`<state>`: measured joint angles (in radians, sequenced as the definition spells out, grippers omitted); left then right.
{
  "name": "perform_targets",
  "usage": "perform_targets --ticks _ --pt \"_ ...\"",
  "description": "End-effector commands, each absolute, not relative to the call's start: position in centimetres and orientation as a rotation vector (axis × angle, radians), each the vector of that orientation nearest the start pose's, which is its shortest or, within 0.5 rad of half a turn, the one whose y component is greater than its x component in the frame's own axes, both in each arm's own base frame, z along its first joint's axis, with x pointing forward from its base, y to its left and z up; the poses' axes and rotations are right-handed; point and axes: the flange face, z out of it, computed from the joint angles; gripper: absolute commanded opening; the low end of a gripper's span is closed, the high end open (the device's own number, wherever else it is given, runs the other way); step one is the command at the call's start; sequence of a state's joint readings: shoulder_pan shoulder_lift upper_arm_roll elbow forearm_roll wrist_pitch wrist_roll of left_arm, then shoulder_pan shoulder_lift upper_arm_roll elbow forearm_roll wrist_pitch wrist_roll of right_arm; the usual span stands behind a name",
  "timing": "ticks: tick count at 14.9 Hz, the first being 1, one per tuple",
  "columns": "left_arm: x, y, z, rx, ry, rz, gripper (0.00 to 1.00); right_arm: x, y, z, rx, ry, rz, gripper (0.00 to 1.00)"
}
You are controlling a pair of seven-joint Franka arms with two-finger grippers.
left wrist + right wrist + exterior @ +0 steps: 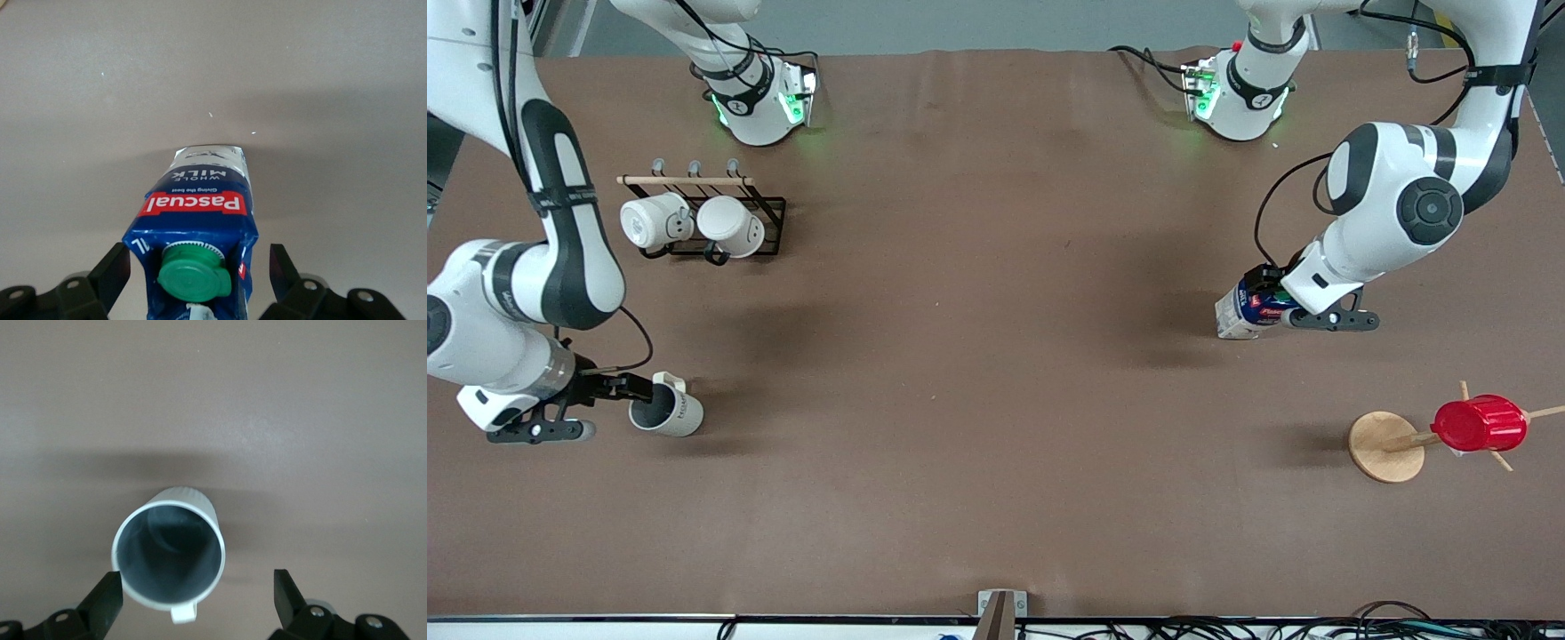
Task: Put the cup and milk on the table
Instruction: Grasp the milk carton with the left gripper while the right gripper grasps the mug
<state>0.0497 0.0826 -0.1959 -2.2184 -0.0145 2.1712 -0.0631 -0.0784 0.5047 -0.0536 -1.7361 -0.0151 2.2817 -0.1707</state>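
Low in the frame toward the right arm's end, I see the cup point(667, 411), off-white with a grey inside, on the table point(978, 373). The right gripper point(633, 391) is above it, fingers apart. Higher up, the blue-and-white, green-capped milk point(1240, 313) stands between the left gripper point(1270, 293) fingers, also spread. Open brown surface lies between them. Two white mugs point(694, 224) hang on a rack point(769, 218) in the upper part of the frame.

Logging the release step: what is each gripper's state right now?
Left gripper: open, fingers either side of the milk.
Right gripper: open above the cup.
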Motion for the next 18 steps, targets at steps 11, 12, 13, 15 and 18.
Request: perform_targets --ticks 11,12,13,15,18 --pt "56.1 -8.8 39.2 -3.159 0.208 -0.038 0.1 66.3 -9.5 24.4 -3.184 -0.183 -0.1 0.19" --pt "56.8 -9.9 39.8 -3.166 0.186 -0.064 0.1 66.3 -9.4 24.4 -3.181 -0.175 -0.096 0.04" --pt "57.4 -12.6 40.1 -3.178 0.188 -0.08 0.1 66.3 -9.4 24.4 -3.179 -0.171 -0.097 0.0" --pt "58.3 -16.8 40.0 -3.195 0.187 -0.093 0.1 66.3 -9.6 24.8 -3.176 -0.194 -0.092 0.0" --pt "58.8 -23.4 39.3 -3.219 0.194 -0.092 0.1 66.7 -6.8 29.3 -3.163 -0.166 -0.053 0.0"
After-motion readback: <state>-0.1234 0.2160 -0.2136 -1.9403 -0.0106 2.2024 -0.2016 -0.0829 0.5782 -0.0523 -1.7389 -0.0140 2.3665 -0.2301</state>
